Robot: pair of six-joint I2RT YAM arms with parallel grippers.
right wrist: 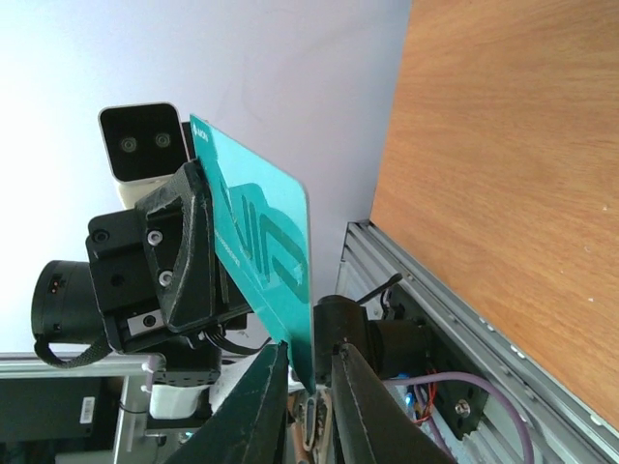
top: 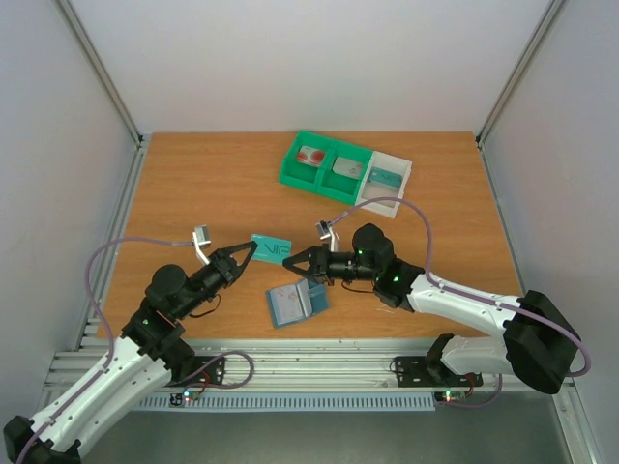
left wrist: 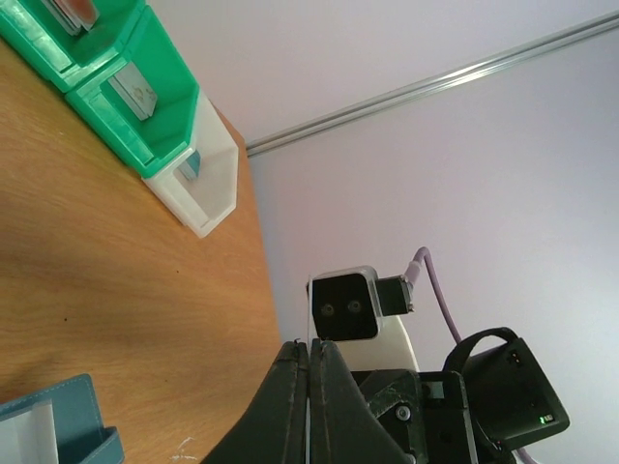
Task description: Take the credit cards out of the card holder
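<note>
A teal credit card [top: 271, 248] hangs above the table between the two arms, and my left gripper [top: 253, 247] is shut on its left end. In the left wrist view the pads [left wrist: 290, 362] press together on the card's thin edge. My right gripper [top: 287, 261] straddles the card's other end. In the right wrist view the card's [right wrist: 261, 251] lower corner sits between the fingers [right wrist: 266, 387]. One finger touches it and a gap shows at the other. The blue-grey card holder [top: 297, 304] lies spread open on the table below, with its corner [left wrist: 58, 425] in the left wrist view.
A green tray [top: 324, 179] with a white end compartment [top: 401, 174] stands at the back. It holds a white-and-red card [top: 311, 157], a grey card [top: 346, 167] and a teal one [top: 385, 178]. The slotted metal rail [right wrist: 503, 338] runs along the table's near edge.
</note>
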